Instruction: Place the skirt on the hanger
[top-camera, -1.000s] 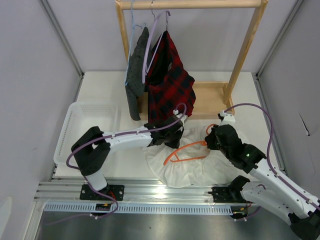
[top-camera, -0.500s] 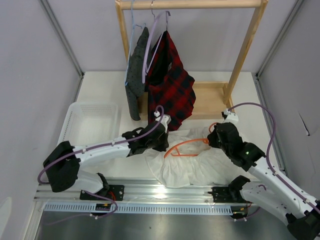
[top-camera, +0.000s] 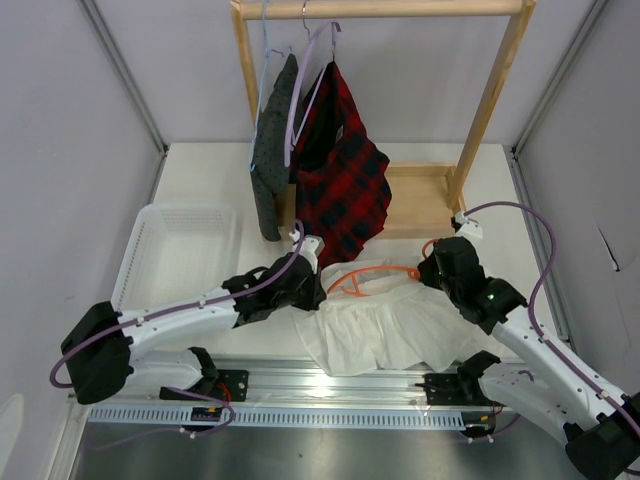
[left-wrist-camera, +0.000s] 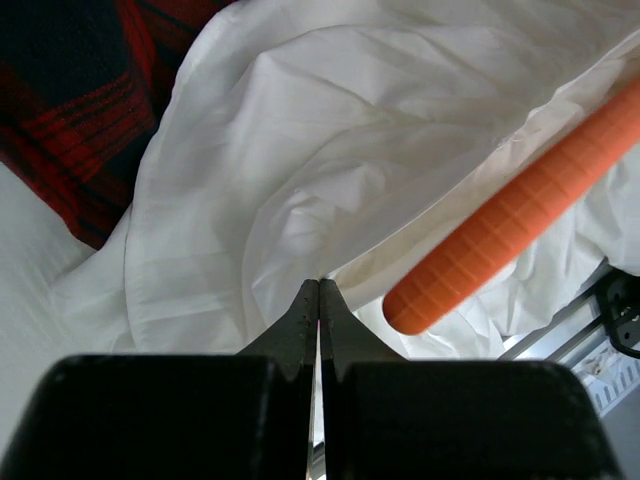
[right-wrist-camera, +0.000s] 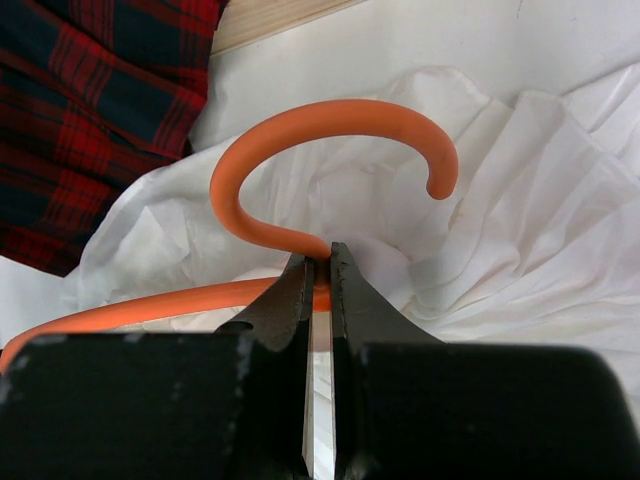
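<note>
Left arm has pulled back toward its base, and the left hand (top-camera: 311, 288) now sits at the left upper edge of the skirt (top-camera: 390, 325) rather than over its middle. The hanger (top-camera: 375, 277) has shifted up toward the rack (top-camera: 490, 100), and the skirt lies flatter and more spread. Left hand: jaws fully closed, tips against a fold of the skirt. Can't tell from the wrist view whether any cloth is caught between them. Right hand (top-camera: 436, 270): closed on the hanger's neck, right where the hook meets the shoulder bar, with the hook curling out past the fingertips. The hanger lies across the skirt's far edge, just in front of the hem of the plaid garment (top-camera: 340, 170) hanging on the rack, its left end near the left hand. The skirt is on the desk (top-camera: 520, 200) between the two arms, white folds bunched under the hanger. The basket (top-camera: 150, 225) sits far left.
</note>
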